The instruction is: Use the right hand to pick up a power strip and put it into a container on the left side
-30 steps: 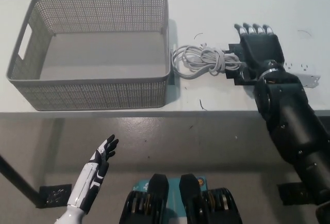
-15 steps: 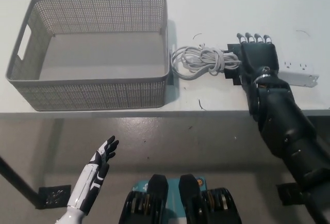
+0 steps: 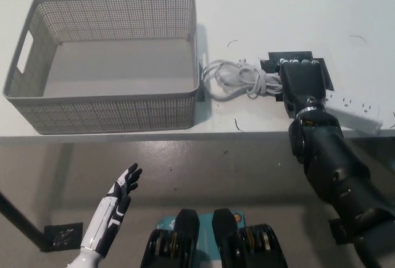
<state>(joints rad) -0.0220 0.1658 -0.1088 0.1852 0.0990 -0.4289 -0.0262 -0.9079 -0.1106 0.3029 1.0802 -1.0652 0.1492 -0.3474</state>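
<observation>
The white plastic power strip (image 3: 355,105) lies flat on the white table (image 3: 278,8), near the table's front edge and well to the right of the grey perforated plastic basket (image 3: 105,110). Only the strip's right part shows, with its row of sockets; the rest is hidden under the robot's black right hand (image 3: 302,83). That hand lies palm down over the strip's left end, fingers pointing away from the robot and set close together; whether they have closed on the strip cannot be told. Flat black pieces with square corners stick out around the hand. The strip's coiled white cable (image 3: 237,79) rests between the hand and the basket, its loops reaching almost to the basket's right wall. The basket itself is rectangular, with a handle slot in its left wall, and has nothing in it. The white left hand (image 3: 117,203) hangs below the table's edge, beneath the basket, fingers spread and holding nothing.
</observation>
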